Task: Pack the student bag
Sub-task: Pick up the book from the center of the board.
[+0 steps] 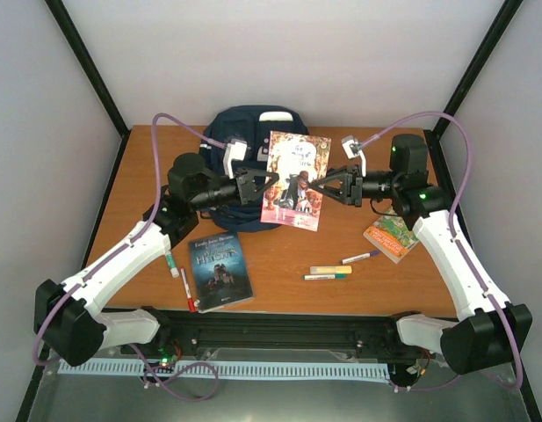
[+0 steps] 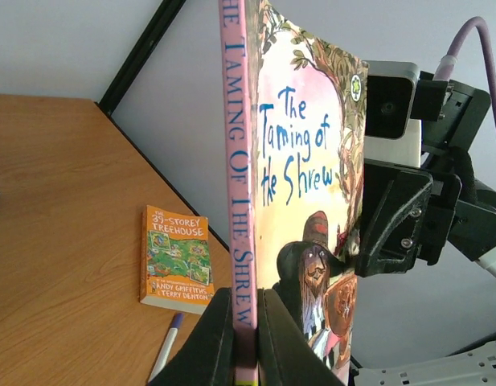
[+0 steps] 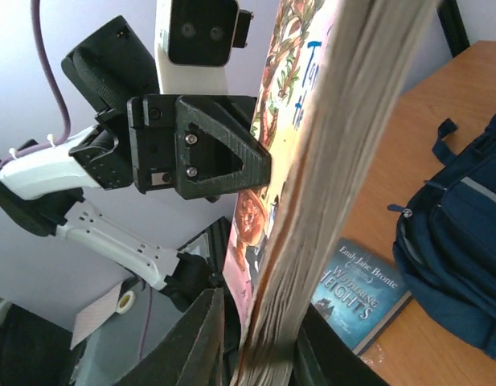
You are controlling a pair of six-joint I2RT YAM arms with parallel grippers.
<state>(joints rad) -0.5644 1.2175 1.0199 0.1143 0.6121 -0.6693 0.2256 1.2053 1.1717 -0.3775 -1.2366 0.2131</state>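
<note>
We hold the Shrew book (image 1: 295, 171) lifted between us: our left pincer (image 1: 267, 183) clamps its spine, our right pincer (image 1: 325, 186) grips the page edge opposite. The student bag (image 1: 240, 123) lies beneath and beyond the left pincer, on the table (image 1: 341, 233)

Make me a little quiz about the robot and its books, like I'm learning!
1. True or false: the pink book lies flat on the table.
2. Which part of it does the left hand pinch? A the spine, B the page edges, C a cover corner.
3. Fill in the orange book's title: The 39-Storey ____.
Key: 1 false, it is held up off the table; 2 A; 3 Treehouse.
</note>
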